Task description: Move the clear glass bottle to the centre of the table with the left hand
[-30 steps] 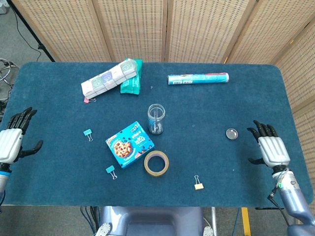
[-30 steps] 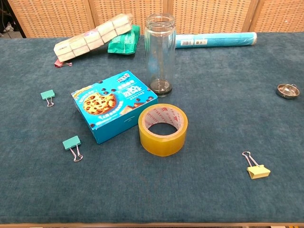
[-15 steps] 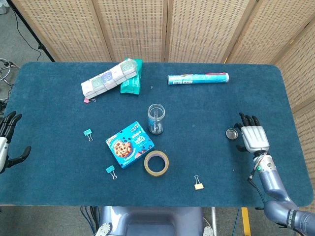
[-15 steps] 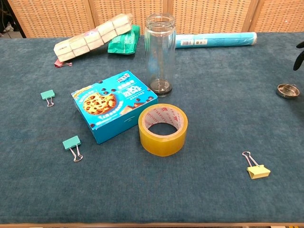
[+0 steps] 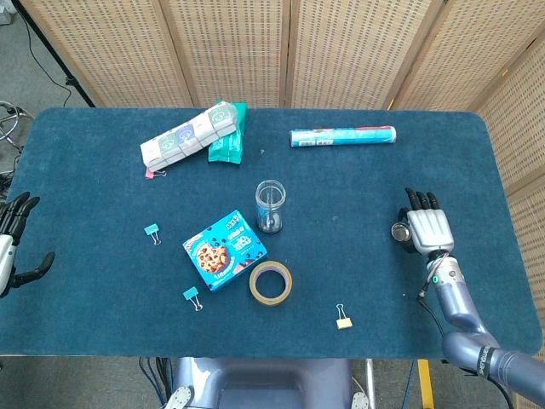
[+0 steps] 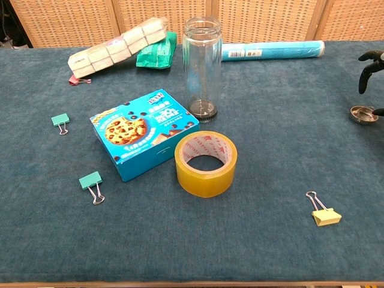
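Observation:
The clear glass bottle (image 5: 270, 205) (image 6: 201, 66) stands upright and lidless near the middle of the blue table, just beyond the cookie box. My left hand (image 5: 10, 241) hangs at the table's far left edge, fingers apart, holding nothing, and far from the bottle. My right hand (image 5: 425, 231) hovers over the right side, fingers spread, right beside the small metal lid (image 5: 400, 231) (image 6: 362, 114). In the chest view only the dark fingertips (image 6: 367, 67) of the right hand show, above the lid.
A blue cookie box (image 5: 225, 250), a roll of yellow tape (image 5: 271, 282), a yellow binder clip (image 5: 343, 319) and two teal clips (image 5: 152, 231) lie in front. Behind lie a white packet stack (image 5: 187, 136), a green pouch (image 5: 228, 142) and a teal tube (image 5: 342, 136).
My right hand has moved in from the right edge toward the metal lid. My left hand drew back toward the left edge. The bottle has not moved.

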You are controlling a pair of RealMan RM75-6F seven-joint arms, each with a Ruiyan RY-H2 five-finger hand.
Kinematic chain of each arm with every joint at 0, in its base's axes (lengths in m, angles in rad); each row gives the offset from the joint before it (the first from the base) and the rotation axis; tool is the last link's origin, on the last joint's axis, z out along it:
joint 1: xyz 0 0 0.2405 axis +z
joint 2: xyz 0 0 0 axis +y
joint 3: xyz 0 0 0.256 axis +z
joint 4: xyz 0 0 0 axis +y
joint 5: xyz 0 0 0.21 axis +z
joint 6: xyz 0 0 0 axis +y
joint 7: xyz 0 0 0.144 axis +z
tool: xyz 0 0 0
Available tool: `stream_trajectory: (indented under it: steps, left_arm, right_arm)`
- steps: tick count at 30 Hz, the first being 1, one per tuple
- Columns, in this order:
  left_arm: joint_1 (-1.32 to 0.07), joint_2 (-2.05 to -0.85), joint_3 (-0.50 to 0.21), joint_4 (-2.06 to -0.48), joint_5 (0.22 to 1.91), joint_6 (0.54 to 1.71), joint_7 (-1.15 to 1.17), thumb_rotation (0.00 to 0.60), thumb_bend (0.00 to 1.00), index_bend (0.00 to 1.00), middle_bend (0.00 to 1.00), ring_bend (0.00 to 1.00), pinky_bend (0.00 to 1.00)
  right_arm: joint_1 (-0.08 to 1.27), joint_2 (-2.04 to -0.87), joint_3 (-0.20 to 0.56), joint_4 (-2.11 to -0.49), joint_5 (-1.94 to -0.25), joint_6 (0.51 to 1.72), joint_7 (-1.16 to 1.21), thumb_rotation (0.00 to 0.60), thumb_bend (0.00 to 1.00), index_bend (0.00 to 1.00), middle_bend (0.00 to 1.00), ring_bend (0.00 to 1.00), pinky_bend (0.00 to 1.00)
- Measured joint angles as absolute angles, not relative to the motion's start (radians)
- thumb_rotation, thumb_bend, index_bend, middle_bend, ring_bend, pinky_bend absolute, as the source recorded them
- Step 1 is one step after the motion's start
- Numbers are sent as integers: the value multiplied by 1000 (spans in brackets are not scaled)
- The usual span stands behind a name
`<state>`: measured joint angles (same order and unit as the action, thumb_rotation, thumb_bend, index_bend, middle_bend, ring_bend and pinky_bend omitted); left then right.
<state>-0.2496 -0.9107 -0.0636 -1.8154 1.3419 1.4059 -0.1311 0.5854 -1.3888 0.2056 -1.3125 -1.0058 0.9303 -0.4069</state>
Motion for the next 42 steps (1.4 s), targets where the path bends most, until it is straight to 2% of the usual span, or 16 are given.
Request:
stream_trajectory:
  steps: [5, 10, 17, 42]
  left_arm:
    - [-244, -910, -71, -1811, 1353, 1402, -142, 600, 340, 0, 0, 0, 0]
    - [-239, -908, -77, -1808, 1358, 1395, -151, 600, 341, 0, 0, 0, 0]
    - [-233, -906, -85, -1804, 1361, 1384, -161, 600, 341, 0, 0, 0, 0]
    - [-224, -902, -103, -1804, 1373, 1361, -171, 600, 340, 0, 0, 0, 0]
  right_arm:
    - [598, -1418, 200, -1260, -1005, 927, -407, 600, 283, 408, 0, 0, 0]
    - [606, -1449, 199, -1213, -1006, 929, -399, 600, 340, 421, 0, 0, 0]
    - [619, -1480, 194, -1160, -1009, 917, -390, 600, 343, 431, 0, 0, 0]
    - [626, -1522, 188, -1085, -1019, 896, -355, 600, 427, 536, 2, 0, 0]
